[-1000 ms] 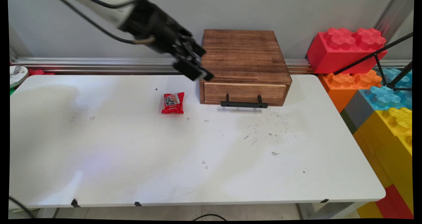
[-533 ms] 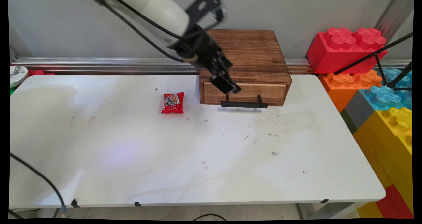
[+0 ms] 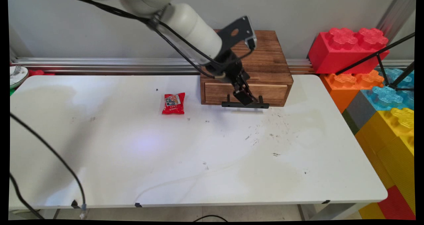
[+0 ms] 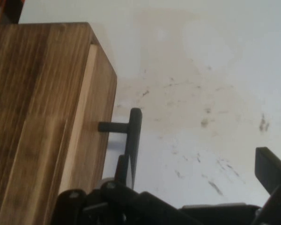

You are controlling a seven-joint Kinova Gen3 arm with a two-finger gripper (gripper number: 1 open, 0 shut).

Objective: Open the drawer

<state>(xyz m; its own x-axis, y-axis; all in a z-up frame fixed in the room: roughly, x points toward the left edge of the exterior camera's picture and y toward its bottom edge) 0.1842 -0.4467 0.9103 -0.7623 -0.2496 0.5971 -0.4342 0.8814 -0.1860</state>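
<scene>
A brown wooden box (image 3: 245, 52) stands at the table's back edge, and its drawer front (image 3: 215, 93) sits flush and closed. A black bar handle (image 3: 261, 106) runs along the drawer's lower edge. My gripper (image 3: 245, 97) hangs tilted just in front of the drawer, its tips at the middle of the handle. In the hand view the handle (image 4: 133, 136) juts from the drawer front (image 4: 91, 140), and my gripper (image 4: 194, 166) stands open: one finger (image 4: 271, 171) is far right and the other lies beside the bar. A red snack packet (image 3: 173, 103) lies to the box's left.
Large red (image 3: 347, 49), orange, blue and yellow (image 3: 394, 135) toy bricks are stacked past the table's right end. A black tripod leg (image 3: 374, 57) crosses them. A plate with a fork (image 3: 16, 74) sits at the far left. Black cables (image 3: 49, 152) hang over the table's left.
The gripper has swung right and down, from above the table left of the box to the front of the drawer at its handle. The packet and box have not moved.
</scene>
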